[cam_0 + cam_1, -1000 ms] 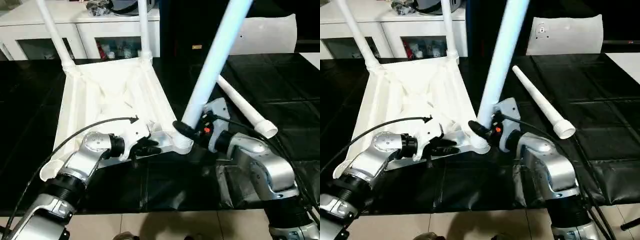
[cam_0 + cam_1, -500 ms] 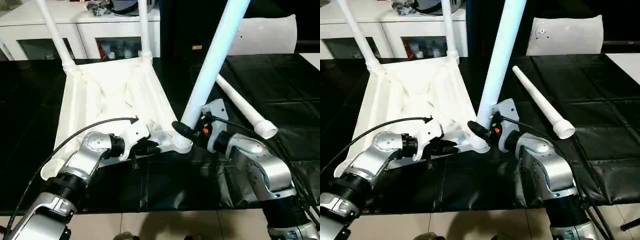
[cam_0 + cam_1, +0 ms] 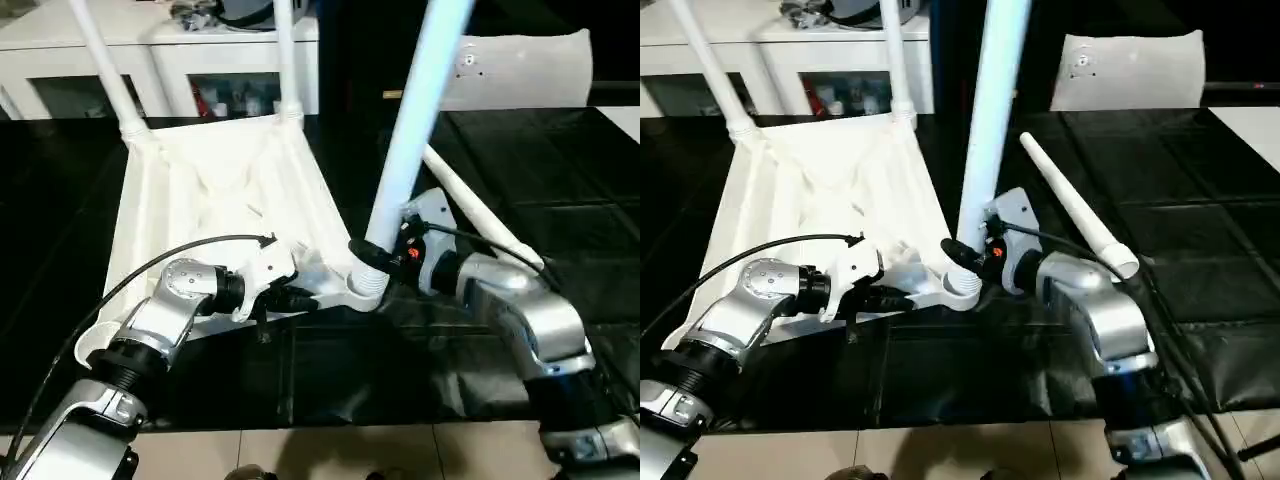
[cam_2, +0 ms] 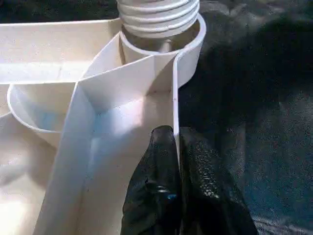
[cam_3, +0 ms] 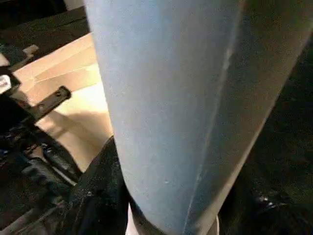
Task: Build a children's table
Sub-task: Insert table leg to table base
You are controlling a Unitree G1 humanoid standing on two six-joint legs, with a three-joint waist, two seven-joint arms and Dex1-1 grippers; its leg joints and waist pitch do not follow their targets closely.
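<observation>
I am steadying the top [image 3: 215, 205], lying ribbed side up on the black mat [image 3: 560, 180], by pinching its near rim just beside the corner socket [image 3: 365, 287]: my left gripper [image 3: 288, 297] is clamped shut on that thin wall, so the socket cannot slide while I am threading. My right gripper [image 3: 372, 258] is closed around the base of the third leg [image 3: 410, 150], holding it over that socket; how deep the thread is seated I cannot quite tell. Two legs [image 3: 288, 60] are standing at the corners far from the socket, and the spare leg [image 3: 1070, 205] is lying beyond it. Against a second ago, the leg is standing straighter, and my left fingers have closed.
</observation>
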